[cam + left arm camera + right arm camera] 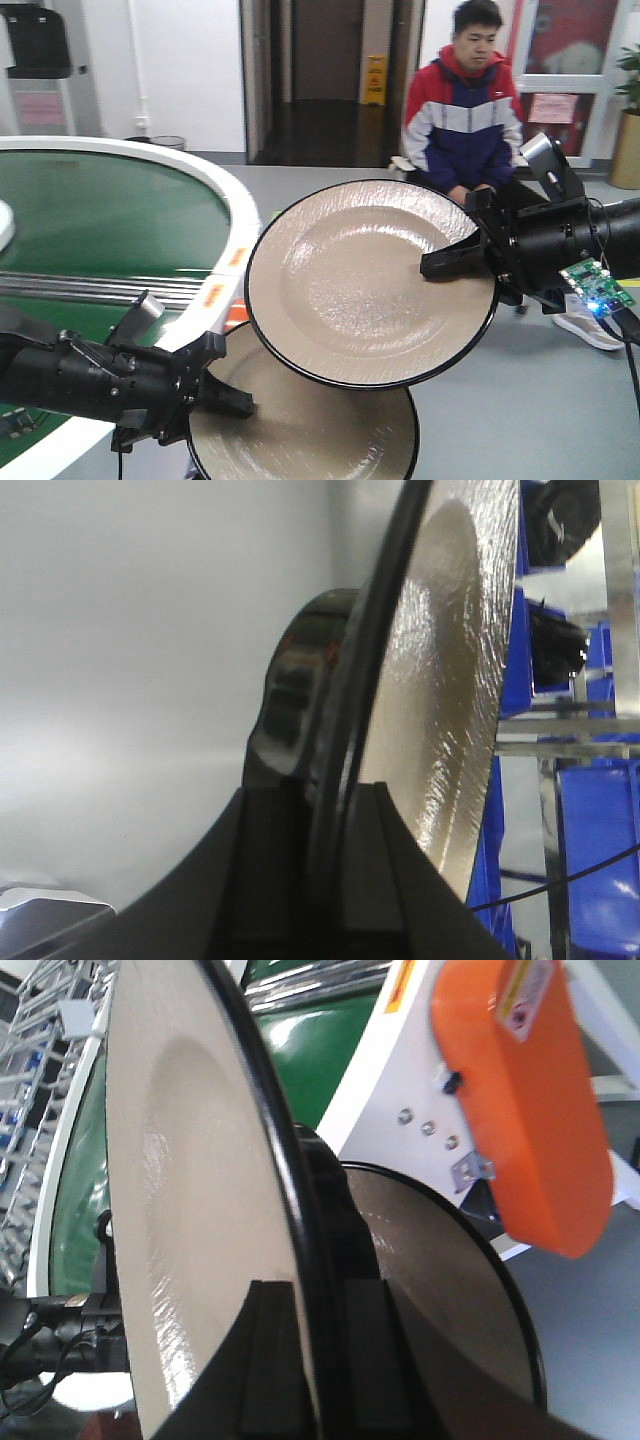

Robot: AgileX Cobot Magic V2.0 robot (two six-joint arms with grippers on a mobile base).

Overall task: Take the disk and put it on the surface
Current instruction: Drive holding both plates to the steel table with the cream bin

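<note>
A glossy green conveyor belt [110, 215] with a white rim is seen at the left of the front view. A pale grey floor [540, 400] is spread below and behind it. Further back, a seated person [465, 120] in a red, white and blue jacket is seen, and a yellow sign [375, 80] is stood in a dark corridor. Blue bins [590, 850] on metal shelving are shown in the left wrist view.

Two beige, black-rimmed disks are held in the air beside the belt, with only the grey floor seen beneath them. The upper disk [360, 280] is pinched at its right edge by the right claw [450, 260], whose fingers are closed tight on the rim. The lower disk [320, 430] is clamped at its left edge by the left claw [225, 392] in the same way.

The top of the lower disk is covered by the upper disk, and its bottom is cut off by the frame. In the front view the under finger of each claw is hidden by its disk. An orange cover [520, 1100] on the belt's white housing is seen in the right wrist view, where the conveyor is largely blocked by the upper disk.
</note>
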